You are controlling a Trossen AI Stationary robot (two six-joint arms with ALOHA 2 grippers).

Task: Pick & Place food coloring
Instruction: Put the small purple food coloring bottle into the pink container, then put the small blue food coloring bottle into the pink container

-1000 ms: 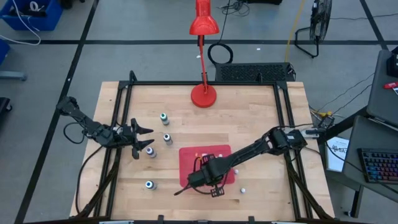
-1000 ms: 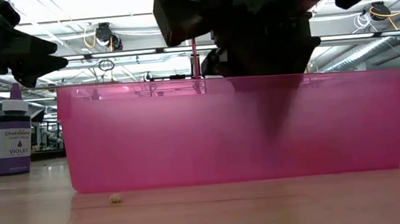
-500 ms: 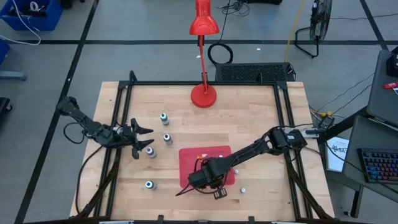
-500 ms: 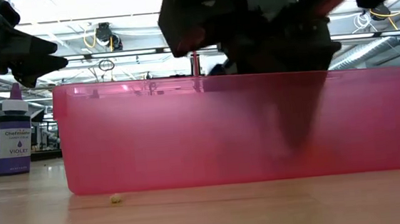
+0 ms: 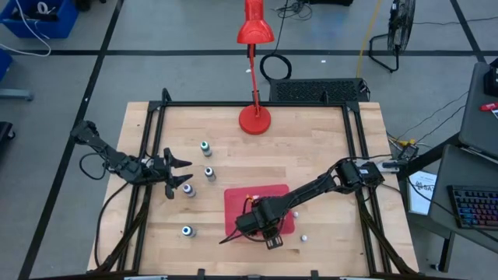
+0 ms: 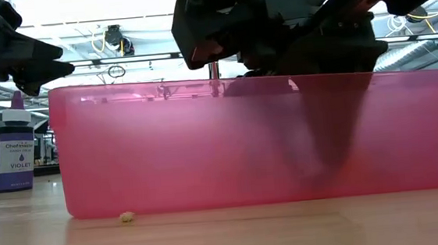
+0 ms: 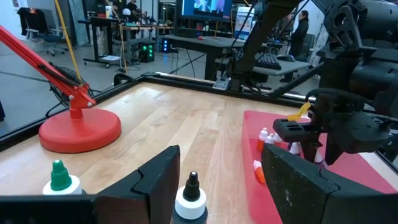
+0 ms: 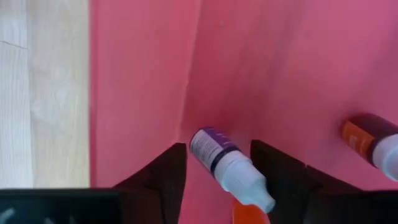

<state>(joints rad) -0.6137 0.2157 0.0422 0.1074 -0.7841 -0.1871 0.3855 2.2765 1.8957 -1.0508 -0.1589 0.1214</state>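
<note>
Purple-labelled dropper bottle (image 8: pixel 227 163) lies on its side on the floor of the red tray (image 8: pixel 137 81), between the right gripper's (image 8: pixel 217 171) two fingers (image 8: pixel 163 177), which stand apart with a gap on each side of it, not clamped. Cap end points toward the wrist; an orange tip shows right at it. A second bottle with an orange label (image 8: pixel 370 140) lies on the tray floor further off, clear of the fingers.

High view: right gripper (image 5: pixel 261 225) is over the tray's (image 5: pixel 233 194) 6 o'clock edge. One small bottle (image 5: pixel 304 238) sits on the wood at 4 o'clock off the tray.

Left gripper (image 5: pixel 173 175) waits at 9 o'clock of the tray, fingers apart, with a dark bottle (image 5: pixel 188 189) just beyond its tips. More bottles on the wood: teal cap (image 5: pixel 205 147) at 11 o'clock, one (image 5: pixel 208 173) at 10 o'clock, one (image 5: pixel 187 230) at 8 o'clock.

Red desk lamp (image 5: pixel 254 119) stands at 12 o'clock, well apart.

Low view: violet bottle (image 6: pixel 14 146) upright, left of the tray wall (image 6: pixel 166 150); small crumb (image 6: pixel 126 217) on the wood in front.
</note>
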